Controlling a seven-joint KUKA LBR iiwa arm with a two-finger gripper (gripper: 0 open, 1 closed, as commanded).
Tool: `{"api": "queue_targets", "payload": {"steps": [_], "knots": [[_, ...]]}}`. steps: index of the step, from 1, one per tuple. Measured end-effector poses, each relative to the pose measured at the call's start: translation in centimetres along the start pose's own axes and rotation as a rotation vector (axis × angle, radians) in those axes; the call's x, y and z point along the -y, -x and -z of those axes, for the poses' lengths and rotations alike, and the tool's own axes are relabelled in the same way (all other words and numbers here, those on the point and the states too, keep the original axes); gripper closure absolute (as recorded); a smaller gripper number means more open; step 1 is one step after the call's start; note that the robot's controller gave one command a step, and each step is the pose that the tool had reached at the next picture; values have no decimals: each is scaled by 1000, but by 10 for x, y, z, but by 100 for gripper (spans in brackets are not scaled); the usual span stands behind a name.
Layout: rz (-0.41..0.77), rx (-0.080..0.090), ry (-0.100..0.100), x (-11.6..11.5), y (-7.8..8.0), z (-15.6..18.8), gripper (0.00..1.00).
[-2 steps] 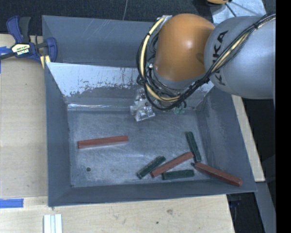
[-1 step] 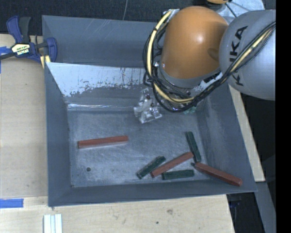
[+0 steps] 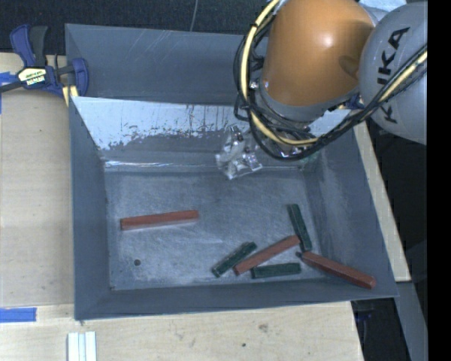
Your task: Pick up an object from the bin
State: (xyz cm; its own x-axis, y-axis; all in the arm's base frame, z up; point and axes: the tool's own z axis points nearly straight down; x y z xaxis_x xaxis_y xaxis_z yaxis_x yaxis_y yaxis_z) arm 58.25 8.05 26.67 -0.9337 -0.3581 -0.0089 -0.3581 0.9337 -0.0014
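Camera view: gripper [image 3: 237,159] by scratched far wall of grey bin [image 3: 90,224], opening impossible to tell; brown and green sticks [image 3: 267,255] near right

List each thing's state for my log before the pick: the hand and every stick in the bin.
hand: at the back of the bin, apart from every stick.
left brown stick: flat, alone.
middle brown stick: flat, among green sticks.
right brown stick: tilted, front right corner.
left green stick: flat, in that cluster.
front green stick: flat.
right green stick: flat, right side.

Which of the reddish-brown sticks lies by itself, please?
The reddish-brown stick at the left; the other two lie among dark green sticks lower right.
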Motion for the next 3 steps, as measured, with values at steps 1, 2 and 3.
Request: {"api": "queue_targets", "payload": {"steps": [1, 2, 3], "knots": [[-59, -10, 2, -8, 13, -103, 0], [-59, -6, 2, -7, 14, -102, 0], [-54, -3, 0, -10, 18, -104, 0]]}}
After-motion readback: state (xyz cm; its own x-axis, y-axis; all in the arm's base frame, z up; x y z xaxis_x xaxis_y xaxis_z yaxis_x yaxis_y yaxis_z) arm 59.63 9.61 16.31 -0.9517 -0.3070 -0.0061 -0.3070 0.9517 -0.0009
